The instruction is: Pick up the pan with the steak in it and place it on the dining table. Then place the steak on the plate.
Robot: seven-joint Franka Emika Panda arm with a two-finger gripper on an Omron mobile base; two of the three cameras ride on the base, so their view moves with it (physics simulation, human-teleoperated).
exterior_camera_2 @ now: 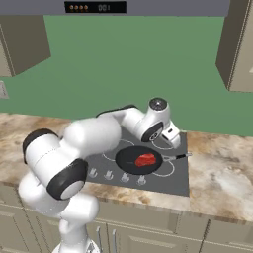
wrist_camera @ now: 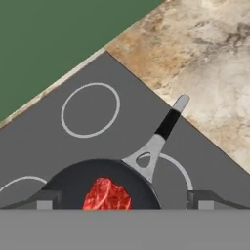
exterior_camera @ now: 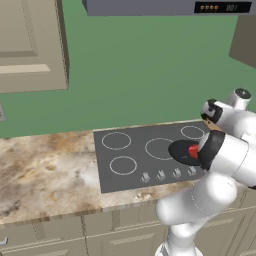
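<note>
Black pan [wrist_camera: 97,183] and steak [wrist_camera: 107,195] sit on cooktop [wrist_camera: 97,136].

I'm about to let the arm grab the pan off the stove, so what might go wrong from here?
1. The open gripper hangs over the pan bowl, not its handle; closing here would likely hit the steak or catch the rim poorly.
2. The steak lies loose; a tilted lift could slide it out.
3. The handle is thin and sticks out sideways; gripped far out, the pan may sag or twist.
</note>
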